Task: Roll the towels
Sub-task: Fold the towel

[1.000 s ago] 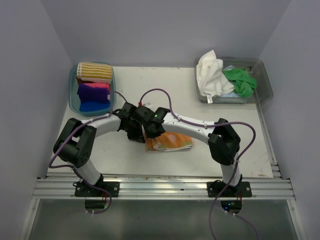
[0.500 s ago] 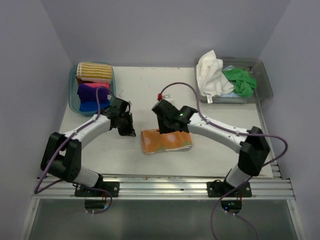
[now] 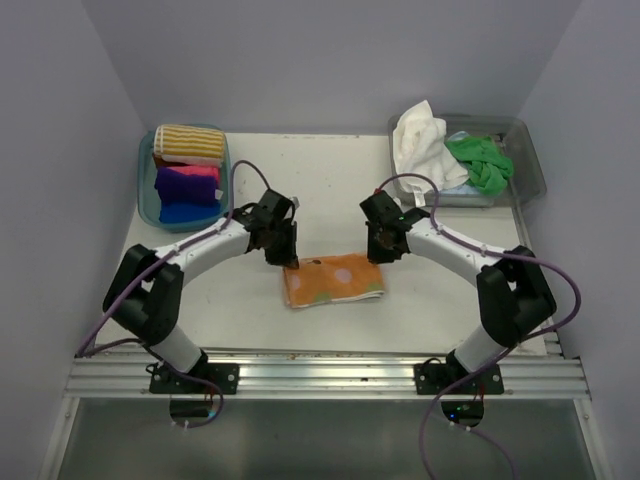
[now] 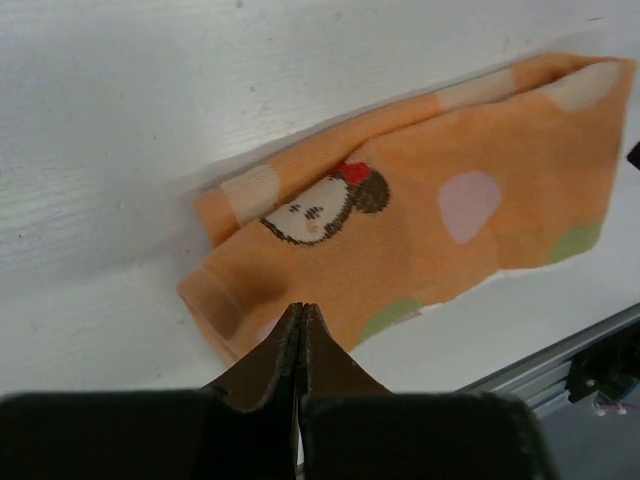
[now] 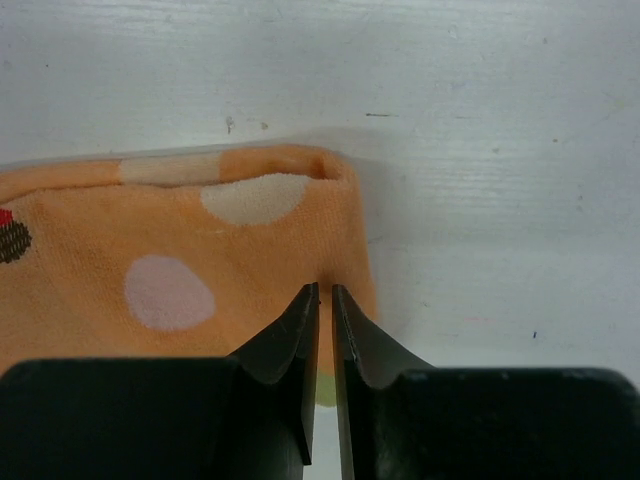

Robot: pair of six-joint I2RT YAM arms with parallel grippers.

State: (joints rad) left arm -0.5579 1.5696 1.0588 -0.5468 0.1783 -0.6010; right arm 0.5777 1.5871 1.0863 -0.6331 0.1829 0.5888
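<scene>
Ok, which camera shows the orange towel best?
Left wrist: the orange towel nearly fills the frame, close enough to see its folded layers, coloured dots and cartoon face. Top external shows the towel's whole outline, but small. Right wrist catches only one folded end of it.

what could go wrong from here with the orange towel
The folded orange spotted towel lies in loose layers: a pinch may catch only the top one and unfold it. The left gripper and right gripper sit over its ends with fingers closed; lowered so, they may shove the cloth instead of gripping.
</scene>
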